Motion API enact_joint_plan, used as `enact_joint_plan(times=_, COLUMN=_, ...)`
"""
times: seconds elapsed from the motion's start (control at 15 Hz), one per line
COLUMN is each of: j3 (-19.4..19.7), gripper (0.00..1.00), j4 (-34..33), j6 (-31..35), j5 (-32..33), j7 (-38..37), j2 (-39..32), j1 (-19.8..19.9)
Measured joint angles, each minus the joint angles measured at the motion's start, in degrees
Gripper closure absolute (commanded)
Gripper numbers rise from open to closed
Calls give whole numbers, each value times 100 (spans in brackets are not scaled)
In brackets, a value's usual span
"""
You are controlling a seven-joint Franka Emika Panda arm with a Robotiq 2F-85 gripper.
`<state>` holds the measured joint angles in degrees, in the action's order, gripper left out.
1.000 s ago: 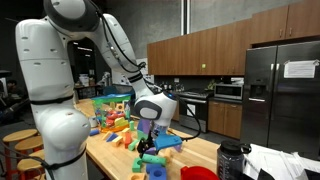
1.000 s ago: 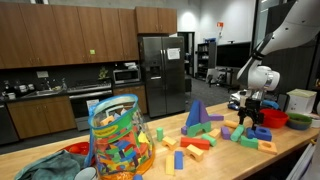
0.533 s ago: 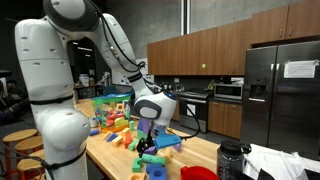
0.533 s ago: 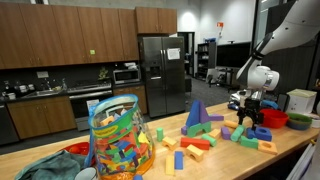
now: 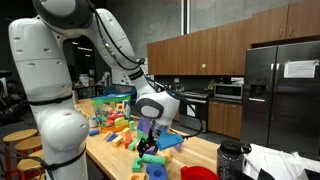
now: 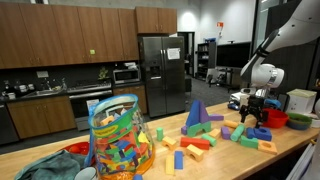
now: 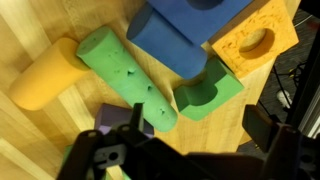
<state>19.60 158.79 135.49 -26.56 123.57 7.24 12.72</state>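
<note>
In the wrist view my gripper point(image 7: 188, 132) stands open just above the wooden table, holding nothing. The near end of a green foam cylinder point(image 7: 122, 78) lies by its left finger point(image 7: 108, 124). A green arch block point(image 7: 212, 92) sits just ahead of the jaws. Beyond are a yellow cylinder point(image 7: 44, 82), a blue block point(image 7: 188, 30) and an orange block with a hole point(image 7: 256, 36). In both exterior views the gripper point(image 5: 149, 134) point(image 6: 256, 121) hangs low over scattered foam blocks point(image 6: 248, 134).
A mesh bag of coloured blocks point(image 6: 119, 141) stands on the table point(image 6: 200, 166). A red bowl point(image 6: 273, 119) point(image 5: 199, 173) sits near the gripper. A black bottle point(image 5: 232, 160) is at the table's end. More blocks point(image 5: 115, 124) lie behind the arm.
The arm has hardly moved, and the gripper has stayed in about the same place above the blocks. Its jaws stay open and no block has moved.
</note>
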Motion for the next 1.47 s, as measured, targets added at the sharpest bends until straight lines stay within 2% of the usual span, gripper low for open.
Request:
enact_joint_plan(times=0.73, j3=205, gripper=0, j4=0, j6=-739, j5=550, j7=629, j2=75, j1=283)
enact_joint_plan(times=1.47, j3=208, gripper=0, j4=0, j6=-822, j5=618, j7=708, j2=87, j1=296)
